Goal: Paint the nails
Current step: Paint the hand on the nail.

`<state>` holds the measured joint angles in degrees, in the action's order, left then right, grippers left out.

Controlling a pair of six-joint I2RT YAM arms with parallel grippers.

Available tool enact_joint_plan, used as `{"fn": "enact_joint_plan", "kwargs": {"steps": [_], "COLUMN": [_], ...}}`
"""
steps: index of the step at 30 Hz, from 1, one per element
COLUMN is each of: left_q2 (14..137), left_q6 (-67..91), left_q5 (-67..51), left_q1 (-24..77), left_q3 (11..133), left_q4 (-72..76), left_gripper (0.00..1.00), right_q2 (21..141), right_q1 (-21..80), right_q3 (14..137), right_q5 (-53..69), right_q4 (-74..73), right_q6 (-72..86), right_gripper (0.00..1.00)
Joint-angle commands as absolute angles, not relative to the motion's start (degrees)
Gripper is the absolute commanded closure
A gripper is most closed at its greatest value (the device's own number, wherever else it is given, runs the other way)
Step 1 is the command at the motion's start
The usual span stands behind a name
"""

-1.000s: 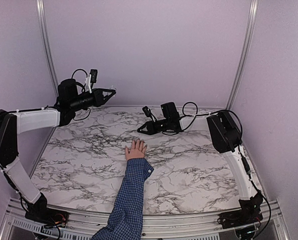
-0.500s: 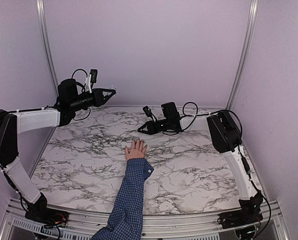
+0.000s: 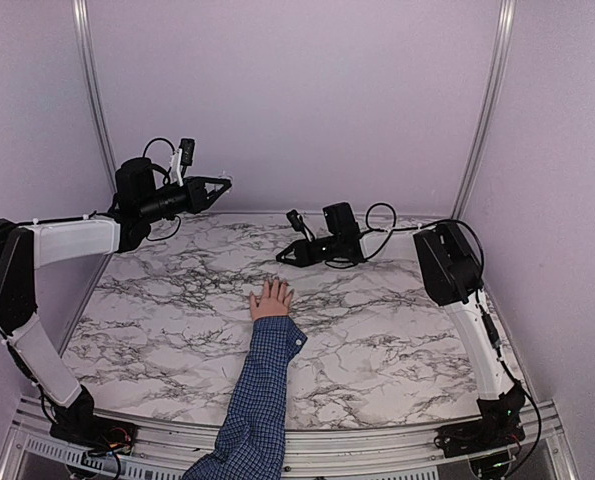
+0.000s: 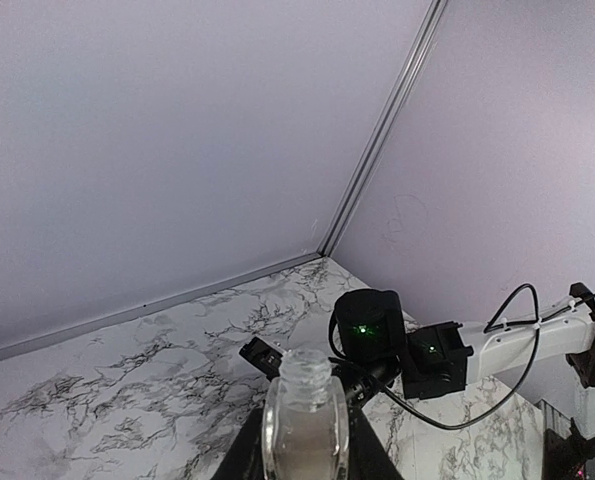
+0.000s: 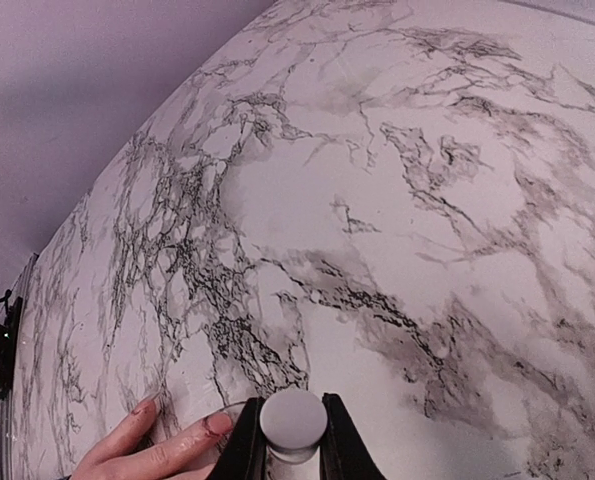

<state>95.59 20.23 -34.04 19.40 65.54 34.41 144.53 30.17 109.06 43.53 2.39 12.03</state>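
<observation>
**A:** What has the left gripper (image 3: pixel 221 184) got?

**B:** Its fingers are clamped on a small clear glass bottle (image 4: pixel 305 405), upright with its neck open. It hangs high over the far left corner of the marble table (image 3: pixel 377 345), well apart from the rest.

**A:** And the right gripper (image 3: pixel 281 259)?

**B:** Closed on a white round-topped cap (image 5: pixel 293 418). It sits low over the far middle of the table, pointing left.

**A:** Where are the nails (image 5: pixel 217 424)?

**B:** On the small hand (image 3: pixel 270 300) lying flat mid-table, fingers spread toward the far side. The hand is near the right gripper, on its near left. In the right wrist view the fingertips lie just beside the cap, but I cannot tell whether they touch.

**A:** And the arm?

**B:** A blue checked sleeve (image 3: pixel 262 385) runs from the table's near edge up to the wrist.
</observation>
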Motion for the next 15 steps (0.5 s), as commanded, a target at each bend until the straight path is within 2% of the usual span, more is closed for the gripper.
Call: {"fn": "enact_joint_plan", "kwargs": {"steps": [1, 15], "left_q2": [96.6, 93.8], "left_q6": [20.4, 20.4], "left_q5": [-34.7, -34.3], "left_q1": [19.0, 19.0], "left_q3": [67.8, 65.2], "left_q4": [37.2, 37.4], "left_gripper": [1.0, 1.0], "right_q2": [144.8, 139.4], "right_q1": [29.6, 31.0], "right_q3": [111.8, 105.6], "right_q5": [43.6, 46.2], "right_q4": [2.7, 4.5], "right_q6": [12.2, 9.1], "right_gripper": [1.0, 1.0]}}
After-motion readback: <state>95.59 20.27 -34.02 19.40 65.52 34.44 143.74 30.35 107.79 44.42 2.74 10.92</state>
